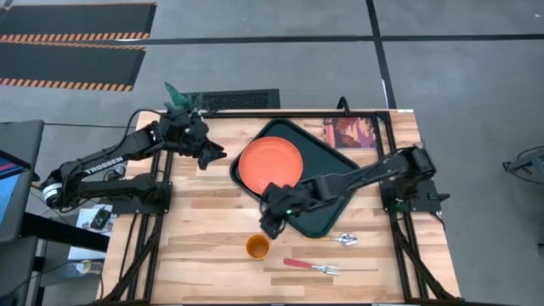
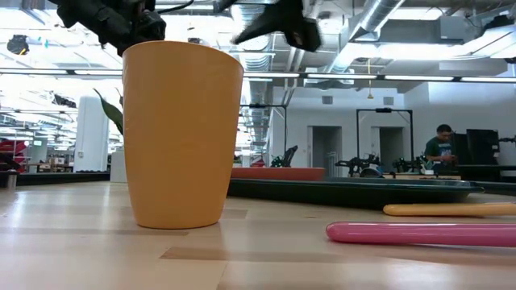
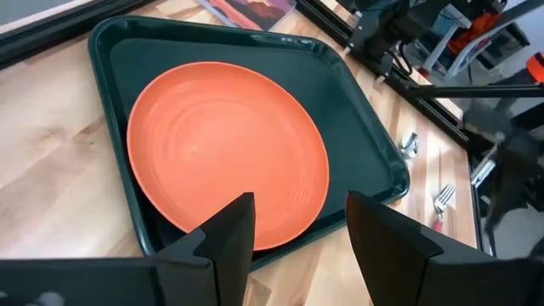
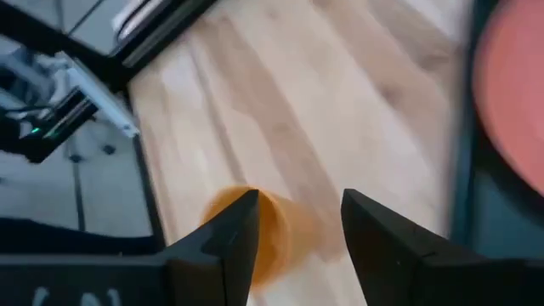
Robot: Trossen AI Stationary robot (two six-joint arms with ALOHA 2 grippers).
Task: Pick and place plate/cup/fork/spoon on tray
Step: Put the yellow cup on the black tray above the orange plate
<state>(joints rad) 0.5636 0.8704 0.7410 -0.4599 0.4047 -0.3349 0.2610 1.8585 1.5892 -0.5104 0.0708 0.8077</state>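
**Right arm poised above upright cup as plate sits on tray**

At left in the overhead view, the left arm, lettered "TROSSEN" in white, reaches toward centre, its left gripper [image 1: 212,155] hanging just left of the tray [image 1: 340,166], fingers [image 3: 228,234] spread and empty. The dark tray lies tilted on the table [image 1: 204,229], its long axis running from upper left to lower right, with the round orange-red plate [image 1: 270,163] flat in its upper-left part. A reddish picture book [image 1: 351,132] lies at the tray's upper right. Below centre, the right gripper [image 1: 270,223] hovers over the tray's lower-left edge, fingers [image 4: 223,242] spread; the orange-yellow cup [image 1: 257,247] stands upright, mouth up, just below them, untouched. To the right, the spoon [image 1: 344,240] lies roughly horizontal beside the tray's lower rim, bowl to the right. Below it the fork [image 1: 310,266] lies near-horizontal, pink handle left, tines right.
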